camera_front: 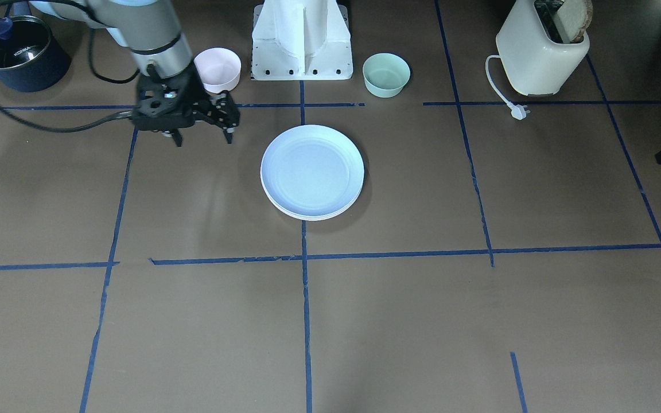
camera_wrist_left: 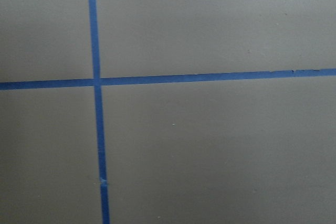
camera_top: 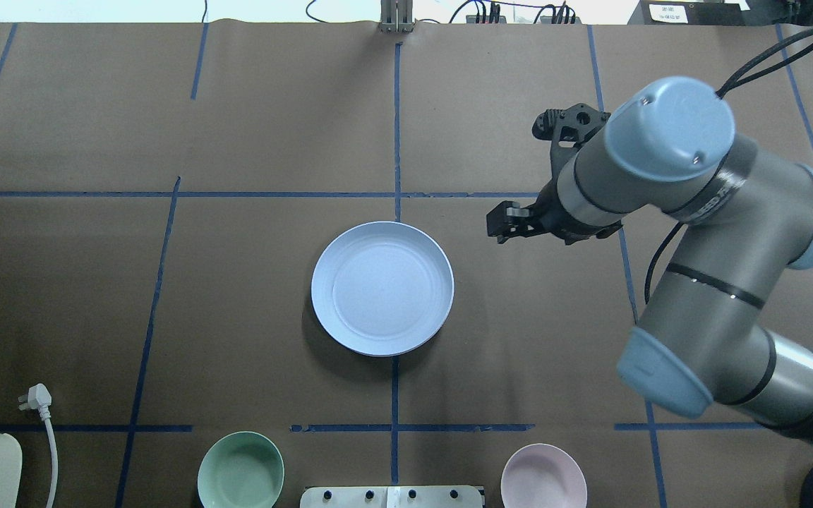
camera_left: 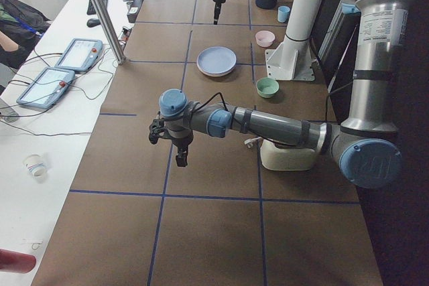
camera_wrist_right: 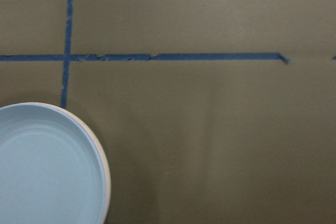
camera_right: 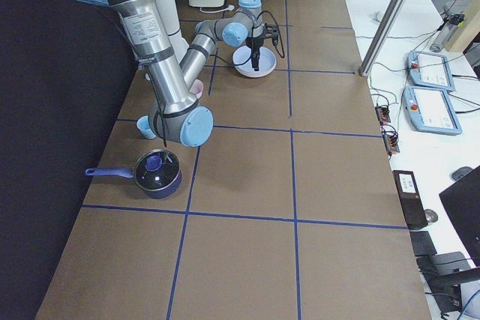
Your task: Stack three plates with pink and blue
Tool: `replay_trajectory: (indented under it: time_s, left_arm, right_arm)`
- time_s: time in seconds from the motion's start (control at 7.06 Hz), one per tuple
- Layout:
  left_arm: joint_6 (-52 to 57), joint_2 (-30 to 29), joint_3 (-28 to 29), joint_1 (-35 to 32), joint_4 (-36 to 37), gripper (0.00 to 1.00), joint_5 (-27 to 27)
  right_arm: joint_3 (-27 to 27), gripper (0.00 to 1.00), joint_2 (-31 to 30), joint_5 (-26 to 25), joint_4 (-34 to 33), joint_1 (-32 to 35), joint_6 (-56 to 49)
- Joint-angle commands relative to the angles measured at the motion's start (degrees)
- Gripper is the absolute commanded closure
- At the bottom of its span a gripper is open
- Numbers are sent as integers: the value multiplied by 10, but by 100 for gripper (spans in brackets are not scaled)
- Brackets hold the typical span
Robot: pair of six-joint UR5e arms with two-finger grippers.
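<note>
Blue-topped plate stack [camera_front: 312,172]; right gripper [camera_front: 204,140] empty, jaws apart; "KONKA" pot [camera_front: 20,66]; left gripper [camera_left: 178,159], jaws apart.

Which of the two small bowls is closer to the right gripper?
The pink bowl, on the right gripper's side of the white base; the green bowl is beyond it.

The three plates sat nested in one stack, flat and upright, on the middle of the counter [camera_front: 422,189]. The pale blue plate [camera_front: 311,170] lay on top, round, shallow and matte, with faint rings inside its rim and nothing in it. Beneath it only slivers of the other two showed: a thin edge of the pale pink plate [camera_wrist_right: 108,182] just outside the blue rim, and the cream-white plate [camera_front: 309,217] peeking out as a narrow crescent at the bottom.
</note>
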Motion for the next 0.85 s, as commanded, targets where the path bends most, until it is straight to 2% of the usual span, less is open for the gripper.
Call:
replay_trajectory:
  time_s: [0.0,0.28,0.57,0.71]
  left_arm:
    - [109,10,49,-54,2,0,-6]
    - [128,10,62,-76,5,0,1]
    - [127,20,64,-77,6,0,-3]
    - [122,33,64,-76,4,0,-5]
  right_arm:
    - [0,0,-68,103,-15,124,-189]
    - [-23,0,-144,151,-19,246,-374]
    - [-77,0,-197,201,-19,359,-553]
    - [-86,0,-227,219,-19,388,-570]
